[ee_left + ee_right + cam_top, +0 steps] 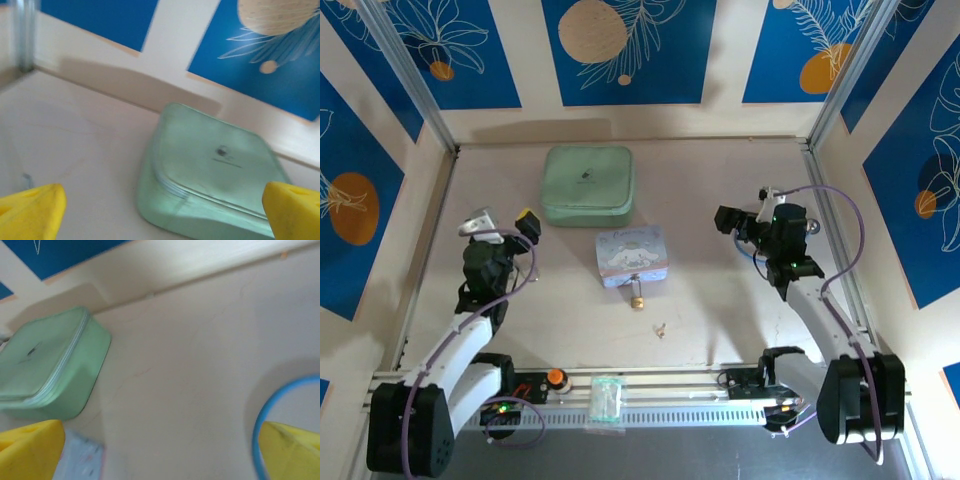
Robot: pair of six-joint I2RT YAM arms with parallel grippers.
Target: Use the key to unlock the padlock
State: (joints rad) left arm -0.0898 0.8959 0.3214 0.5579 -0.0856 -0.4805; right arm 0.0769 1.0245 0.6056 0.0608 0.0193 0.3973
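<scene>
Pale wooden table [720,300], blue-patterned walls around it. Key [661,328] lies nearest, loose on the table, centre. Padlock [637,301] just beyond it, at the near edge of the pale-blue tin [632,256]. Left gripper [502,222] and right gripper [748,207] flank the tin, fingers spread wide, holding nothing. Green case [587,184] sits farthest back.

Left black two-finger gripper [502,222] hovering above table, yellow-tipped fingers [30,207] spreading wide. Right black two-finger gripper [753,206] gaping likewise, pointing inward. Both arms bending at elbows.
</scene>
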